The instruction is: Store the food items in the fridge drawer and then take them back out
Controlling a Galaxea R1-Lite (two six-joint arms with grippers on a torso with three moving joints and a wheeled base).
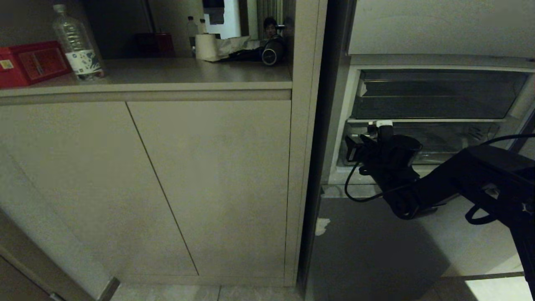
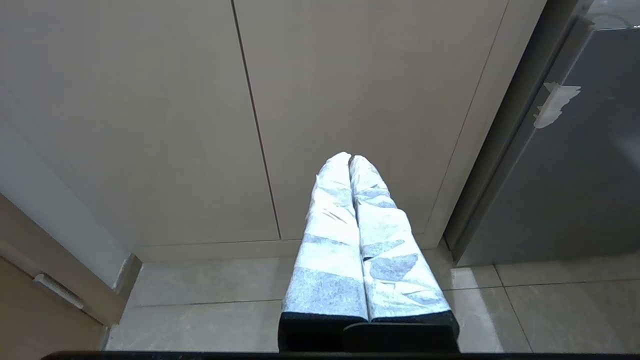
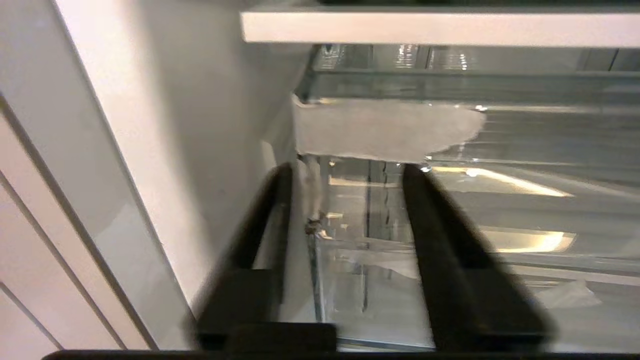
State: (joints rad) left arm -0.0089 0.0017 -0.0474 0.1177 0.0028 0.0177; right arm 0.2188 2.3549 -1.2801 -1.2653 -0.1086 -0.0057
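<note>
Black fingers [image 3: 440, 250] of our right gripper [image 3: 345, 200] sit partly apart, not gripping yet, with the fridge drawer [image 3: 500, 210] just ahead at its taped corner. We reckon they could slip off the lip or catch the fridge wall [image 3: 200, 150] right alongside.

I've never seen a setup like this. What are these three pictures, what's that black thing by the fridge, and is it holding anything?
They are three cameras on one two-armed robot. The head camera looks down at beige cabinets and an open fridge. The black thing is the robot's right arm; its right gripper reaches to the wide clear plastic fridge drawer. The right wrist camera looks along its two dark fingers, which stand apart at the drawer's taped left front corner; no food is between them. The left wrist camera shows the parked left gripper, its pale wrapped fingers together, empty, pointing at the cabinet doors above the tiled floor.
</note>
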